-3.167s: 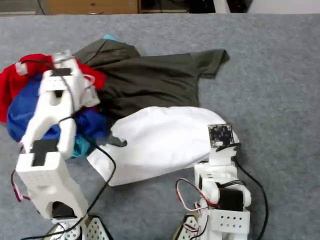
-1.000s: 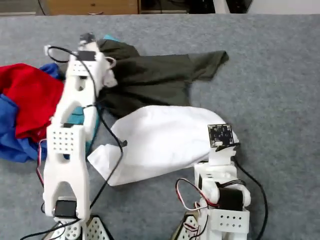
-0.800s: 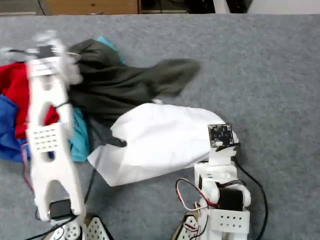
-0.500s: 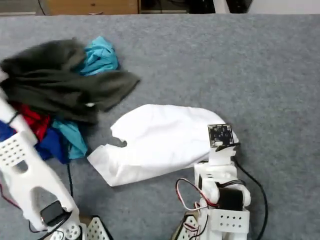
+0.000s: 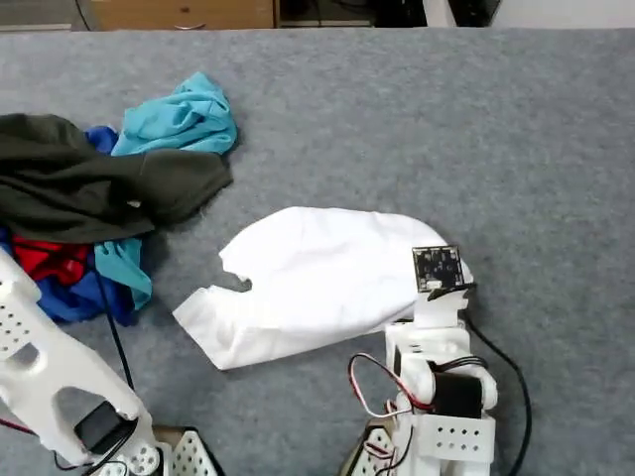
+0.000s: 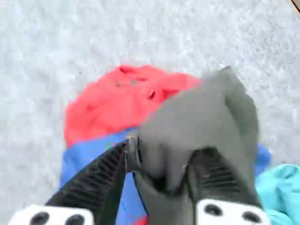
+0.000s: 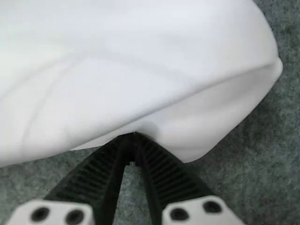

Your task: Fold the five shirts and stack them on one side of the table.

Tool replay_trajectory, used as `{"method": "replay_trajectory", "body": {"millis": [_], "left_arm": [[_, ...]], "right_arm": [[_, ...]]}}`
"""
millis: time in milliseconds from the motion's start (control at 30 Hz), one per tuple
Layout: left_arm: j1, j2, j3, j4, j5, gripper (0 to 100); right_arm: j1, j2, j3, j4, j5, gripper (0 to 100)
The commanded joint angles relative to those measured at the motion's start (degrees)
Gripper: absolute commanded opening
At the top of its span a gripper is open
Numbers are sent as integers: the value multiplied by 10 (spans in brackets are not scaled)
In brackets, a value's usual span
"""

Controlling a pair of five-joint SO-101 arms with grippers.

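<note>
left arm [image 5: 40, 357] angled far out sideways, fingers [image 6: 93, 178] letting go of dark shirt [image 6: 201, 117].

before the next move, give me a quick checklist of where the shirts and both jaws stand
1. Left jaws letting go of the dark olive fabric shirt: ok.
2. Right jaws gripping the white fabric shirt at its edge: cannot tell; they are shut, tips at its hem.
3. White shirt apart from the heap: ok.
4. White shirt spread flat: not ok, rumpled.
5. Crumpled red shirt, blue shirt and teal shirt folded: not ok, heaped with the olive one.
</note>
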Motion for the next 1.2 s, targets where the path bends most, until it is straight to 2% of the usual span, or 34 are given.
{"method": "replay_trajectory", "body": {"millis": [0, 300, 433, 633, 800, 1167], "left_arm": [[48, -108, 131, 8, 17, 252], [204, -355, 548, -8, 20, 250], [244, -420, 709, -108, 21, 250], [279, -505, 883, -224, 16, 250], [327, -547, 972, -286, 16, 253], [472, -554, 992, -287, 21, 252]], "right_arm": [[-7, -61, 1, -6, 4, 4], [-7, -61, 1, -6, 4, 4], [-7, -61, 1, -6, 4, 4], [-7, -61, 1, -6, 4, 4], [-7, -61, 1, -6, 4, 4], [-7, -61, 1, -6, 4, 4]]}}
